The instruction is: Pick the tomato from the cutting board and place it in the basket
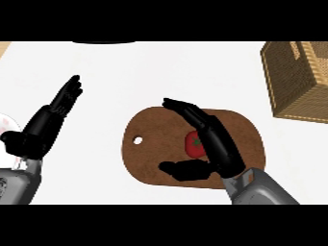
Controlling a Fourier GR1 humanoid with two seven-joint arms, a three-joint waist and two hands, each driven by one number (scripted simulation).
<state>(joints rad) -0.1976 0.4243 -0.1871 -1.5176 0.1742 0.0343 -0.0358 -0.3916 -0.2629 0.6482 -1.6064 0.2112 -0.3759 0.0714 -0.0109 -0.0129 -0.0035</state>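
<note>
In the head view, a red tomato [193,144] with a small green top is seen lying on the brown cutting board [152,134], partly hidden by the right hand [212,144]. That hand is held over the board with fingers extended and thumb spread, released and grasping nothing. The left hand [49,120] is raised at the left over the white tabletop [159,72], fingers straight. A wicker basket [294,91] is placed at the far right.

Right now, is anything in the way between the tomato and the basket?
Yes, the right hand. The tomato lies on the board beside the open right hand. Only bare counter shows between the board and the basket at upper right.
</note>
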